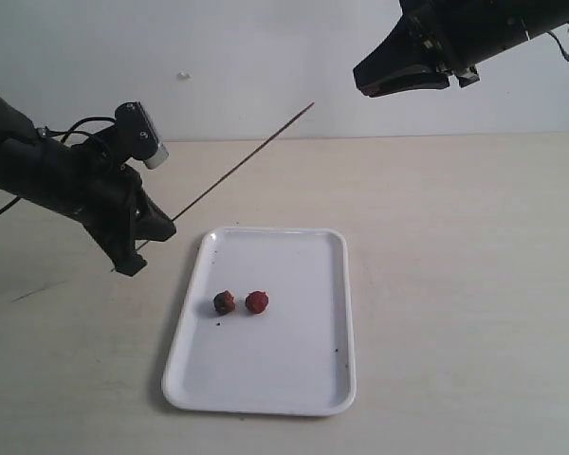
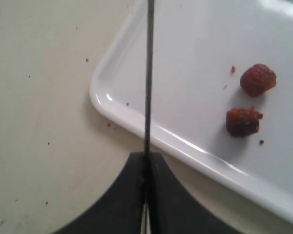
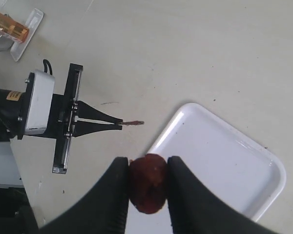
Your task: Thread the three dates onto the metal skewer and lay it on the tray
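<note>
1. 2 dates lay side by side on the white tray (image 1: 284, 370), close but not touching: a darker date (image 1: 224, 302) nearer the left arm and a redder date (image 1: 257, 301) next to it.
2. The left gripper (image 1: 161, 227) was pressed together on the metal skewer (image 1: 247, 159), pinching its lower end just beside the tray's corner.
3. From there the skewer slanted up and away over the pale tabletop (image 1: 455, 284).
4. The right gripper (image 3: 146, 163) hung well above the tray, its jaws pinching the 3rd date (image 3: 147, 190) between them.
5. In the right wrist view the skewer's tip showed near the 3rd date; whether they touched could not be told.
</note>
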`<act>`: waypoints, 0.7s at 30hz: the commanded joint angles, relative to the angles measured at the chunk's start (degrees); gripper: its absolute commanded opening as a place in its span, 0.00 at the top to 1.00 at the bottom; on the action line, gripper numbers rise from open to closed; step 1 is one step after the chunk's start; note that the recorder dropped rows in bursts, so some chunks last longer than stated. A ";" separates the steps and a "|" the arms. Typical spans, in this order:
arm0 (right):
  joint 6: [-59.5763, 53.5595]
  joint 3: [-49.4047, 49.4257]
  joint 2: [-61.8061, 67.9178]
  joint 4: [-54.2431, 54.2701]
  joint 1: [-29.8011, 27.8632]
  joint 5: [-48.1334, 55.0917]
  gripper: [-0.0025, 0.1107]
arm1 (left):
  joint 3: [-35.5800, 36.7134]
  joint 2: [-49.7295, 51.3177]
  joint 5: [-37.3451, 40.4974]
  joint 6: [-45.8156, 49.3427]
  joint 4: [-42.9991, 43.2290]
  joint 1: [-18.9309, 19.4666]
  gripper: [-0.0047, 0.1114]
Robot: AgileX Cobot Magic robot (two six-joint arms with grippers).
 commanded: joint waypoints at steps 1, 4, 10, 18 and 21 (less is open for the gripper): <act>0.15 -0.56 -0.15 0.63 0.01 0.28 0.74 | 0.30 -0.03 -0.04 3.79 -5.05 -0.46 0.96; 0.13 -0.56 0.07 0.62 0.40 0.28 0.74 | 0.30 -0.03 0.13 3.79 -5.16 -0.60 0.96; 0.13 -0.56 1.38 0.73 2.95 0.28 0.74 | 0.30 -0.03 -1.91 3.79 -3.45 -4.20 0.96; 0.27 -0.56 1.43 -0.40 3.37 0.28 0.74 | 0.30 -0.03 -2.85 3.24 -2.75 -4.89 0.96; 0.27 -0.56 1.43 -0.51 3.37 0.28 0.74 | 0.30 -0.03 -2.85 3.24 -2.75 -4.89 0.96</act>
